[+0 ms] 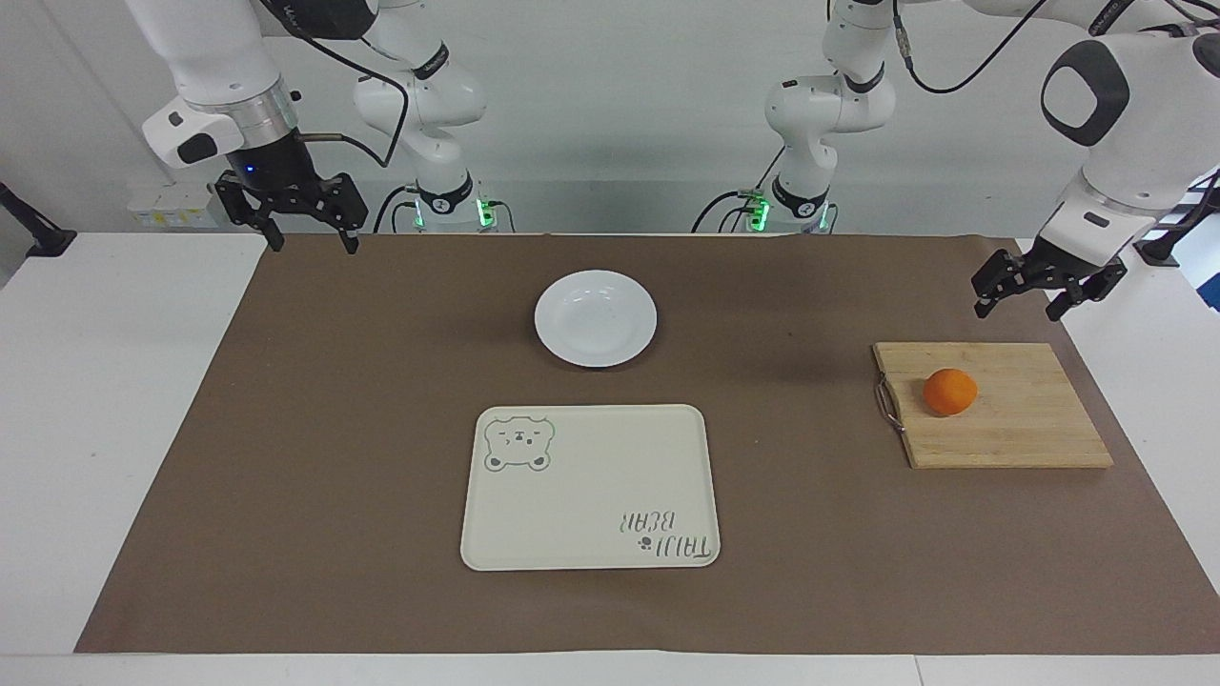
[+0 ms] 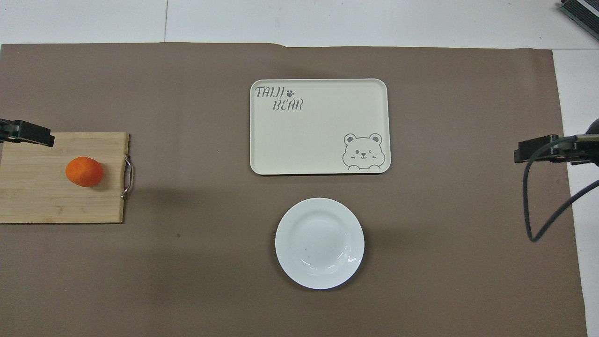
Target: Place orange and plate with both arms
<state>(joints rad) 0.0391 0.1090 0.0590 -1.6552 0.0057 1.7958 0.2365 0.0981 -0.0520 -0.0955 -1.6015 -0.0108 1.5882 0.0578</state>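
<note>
Left pincer: the left gripper (image 1: 1046, 297) hangs in the air with its jaws spread and nothing between them, up over the brown mat's edge by the cutting board's robot-side corner. From the orange, in the facing view, that puts it at about one o'clock.
Right pincer: the right gripper (image 1: 289, 222) is released too, holding nothing, up over the mat's corner at the right arm's end. This arm waits.
Orange: the orange (image 1: 950, 392) sits on the cutting board (image 1: 1020, 429), toward the end with the metal handle, at the left arm's end of the table. Nothing touches it.
Plate: the plate (image 1: 596, 317) lies bare on the brown mat (image 1: 334, 429) at mid-table, at twelve o'clock from the tray in the facing view and nearer to the robots than it. No gripper is close to it.
Tray: the tray (image 1: 591, 488), with its bear drawing, carries nothing.
Done so far: as far as the pictures show, nothing. Both things lie loose and both pincers are bare.
Left to do: the lot, I'd say. The orange needs picking off the board, the plate needs lifting, and both need setting down, most likely on the tray.
Who looks set to move: the left gripper, being the one near the orange.
</note>
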